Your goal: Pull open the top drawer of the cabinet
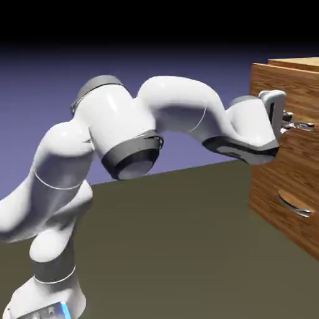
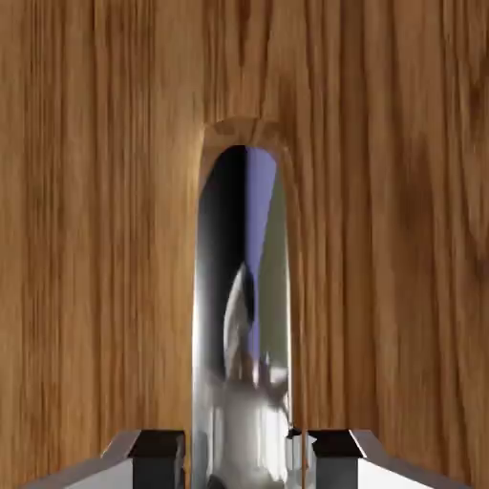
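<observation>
1. Your gripper (image 2: 245,449) has its two grey finger tips (image 2: 158,451) closed onto the silver bar handle (image 2: 241,315) of the top drawer (image 2: 105,239); in the hand view the bar runs up between them, mirror-bright and filling the gap between them.
2. In the exterior view, your gripper (image 1: 288,121) points level at the upper front, with the handle (image 1: 303,126) showing just past the fingers.
3. The top drawer (image 1: 305,99) forms the upper front panel of the cabinet (image 1: 293,180), at the exterior view's right edge. Its front looks flush with the cabinet face; you cannot tell from these views whether it has come out at all.
4. The lower drawer (image 1: 299,215) sits directly below, and its own curved silver handle (image 1: 294,202) is untouched and well apart from your gripper.
5. Your white arm (image 1: 124,137) rises from the exterior view's lower left, arches over the olive table (image 1: 187,249), and reaches right to the cabinet.
6. Wood grain fills the hand view around the handle, running top to bottom of the frame.
</observation>
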You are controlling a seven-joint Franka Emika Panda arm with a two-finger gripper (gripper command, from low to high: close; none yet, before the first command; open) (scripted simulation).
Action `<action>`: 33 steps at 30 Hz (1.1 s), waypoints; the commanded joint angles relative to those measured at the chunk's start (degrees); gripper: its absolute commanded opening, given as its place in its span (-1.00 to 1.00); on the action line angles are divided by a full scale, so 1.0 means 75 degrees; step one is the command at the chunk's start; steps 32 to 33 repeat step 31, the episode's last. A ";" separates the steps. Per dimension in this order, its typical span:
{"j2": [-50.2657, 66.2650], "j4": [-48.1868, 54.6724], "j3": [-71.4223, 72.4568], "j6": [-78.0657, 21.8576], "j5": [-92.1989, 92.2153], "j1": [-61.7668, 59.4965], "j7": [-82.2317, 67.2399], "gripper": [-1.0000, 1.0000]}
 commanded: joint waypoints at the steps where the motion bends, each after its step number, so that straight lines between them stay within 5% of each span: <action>1: 0.0066 -0.0222 0.0218 -0.0041 -0.0010 -0.0277 0.0071 -1.00; 27: -0.0073 -0.4507 0.6223 -0.0237 -0.0054 -0.7347 0.1341 -1.00; 28: -0.0073 -0.4507 0.6224 -0.0236 -0.0054 -0.7347 0.1341 1.00; 33: -0.0626 -0.5041 0.6643 -0.0168 0.0146 -0.7889 0.1026 1.00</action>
